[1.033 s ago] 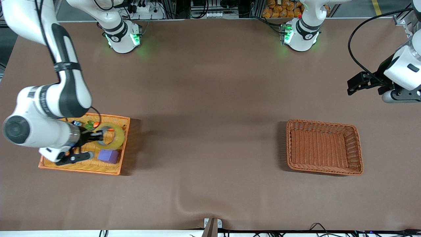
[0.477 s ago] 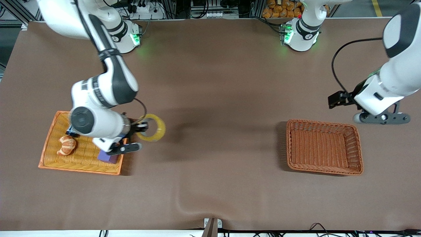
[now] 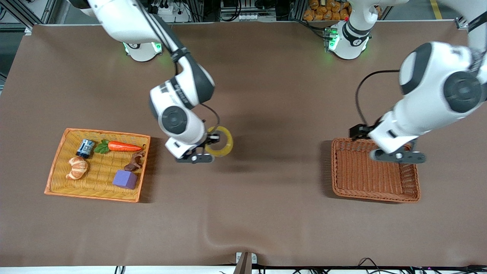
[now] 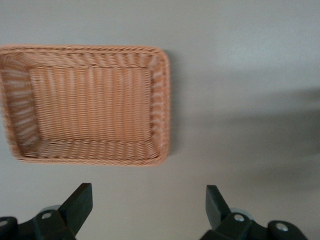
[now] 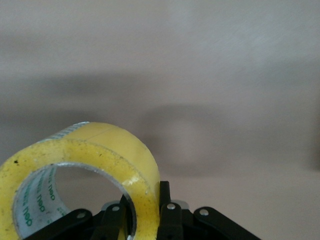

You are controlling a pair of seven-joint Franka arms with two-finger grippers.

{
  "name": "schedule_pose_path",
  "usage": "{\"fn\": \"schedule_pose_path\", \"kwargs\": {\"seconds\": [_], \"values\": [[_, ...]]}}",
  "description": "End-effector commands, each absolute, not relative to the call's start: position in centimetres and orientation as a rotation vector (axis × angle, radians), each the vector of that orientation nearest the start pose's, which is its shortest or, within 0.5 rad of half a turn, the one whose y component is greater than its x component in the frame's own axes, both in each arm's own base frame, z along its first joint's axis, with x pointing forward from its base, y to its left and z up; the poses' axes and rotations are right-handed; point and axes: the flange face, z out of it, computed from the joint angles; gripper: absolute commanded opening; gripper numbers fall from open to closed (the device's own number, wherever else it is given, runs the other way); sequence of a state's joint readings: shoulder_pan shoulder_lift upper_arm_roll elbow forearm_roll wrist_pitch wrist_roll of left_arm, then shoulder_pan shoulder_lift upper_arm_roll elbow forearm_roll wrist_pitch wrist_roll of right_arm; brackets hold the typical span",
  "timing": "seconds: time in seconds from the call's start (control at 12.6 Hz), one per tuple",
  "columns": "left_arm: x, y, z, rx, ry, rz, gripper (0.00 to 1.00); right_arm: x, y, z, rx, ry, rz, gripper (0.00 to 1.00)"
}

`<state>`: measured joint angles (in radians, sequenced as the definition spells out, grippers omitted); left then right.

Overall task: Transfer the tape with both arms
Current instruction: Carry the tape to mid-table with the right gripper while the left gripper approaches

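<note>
The tape (image 3: 228, 143), a yellowish translucent ring, hangs over the bare table between the two baskets, near the middle. My right gripper (image 3: 212, 141) is shut on its wall, one finger inside the ring and one outside. In the right wrist view the tape (image 5: 112, 150) lies roughly flat in the right gripper (image 5: 147, 202). My left gripper (image 3: 357, 132) is open and empty over the corner of the brown basket (image 3: 376, 198) nearest the robots. In the left wrist view the left gripper (image 4: 147, 194) has wide-apart fingers, and the basket (image 4: 161, 100) holds nothing.
An orange wicker tray (image 3: 91, 197) at the right arm's end holds a carrot (image 3: 123, 146), a small can (image 3: 85, 148), a croissant (image 3: 77, 168), a purple cube (image 3: 125, 179) and a brown piece (image 3: 134, 163).
My right gripper lifted the tape out of the orange tray and carried it toward the table's middle. My left arm swung from the table's end to over the brown basket.
</note>
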<state>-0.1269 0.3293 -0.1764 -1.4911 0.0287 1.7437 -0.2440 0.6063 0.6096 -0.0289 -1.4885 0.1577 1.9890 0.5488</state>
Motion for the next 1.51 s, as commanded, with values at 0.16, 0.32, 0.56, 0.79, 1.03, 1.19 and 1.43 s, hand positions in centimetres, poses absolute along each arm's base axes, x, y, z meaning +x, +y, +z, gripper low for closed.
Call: {"fn": "schedule_pose_path", "kwargs": {"seconds": [0.16,0.32,0.56,0.79,1.03,1.19,1.43], "values": [[62.9,-24.2,42.8,-3.151,-0.021,0.118,1.00,56.9,42.9,27.3,-3.057,0.115,0.162,0.00],[61.4,-25.7,42.9,-3.142,-0.092,0.099,1.00,56.0,43.9,25.4,-3.066,0.096,0.178,0.00],[61.2,-26.8,42.0,-3.140,-0.104,0.093,1.00,55.5,44.6,24.8,-3.070,0.093,0.174,0.94],[60.9,-28.2,40.7,-3.152,-0.215,0.045,1.00,56.7,43.3,26.6,-3.059,0.111,0.152,1.00],[59.8,-32.0,36.3,-3.172,-0.326,0.000,1.00,59.6,36.9,31.6,-3.072,0.062,0.197,1.00],[57.5,-37.4,33.6,-3.174,-0.332,0.004,1.00,62.1,30.5,35.1,-3.059,0.053,0.219,1.00],[54.9,-43.4,29.4,-3.157,-0.372,-0.133,1.00,64.2,21.8,39.8,-3.031,-0.079,0.214,1.00]]}}
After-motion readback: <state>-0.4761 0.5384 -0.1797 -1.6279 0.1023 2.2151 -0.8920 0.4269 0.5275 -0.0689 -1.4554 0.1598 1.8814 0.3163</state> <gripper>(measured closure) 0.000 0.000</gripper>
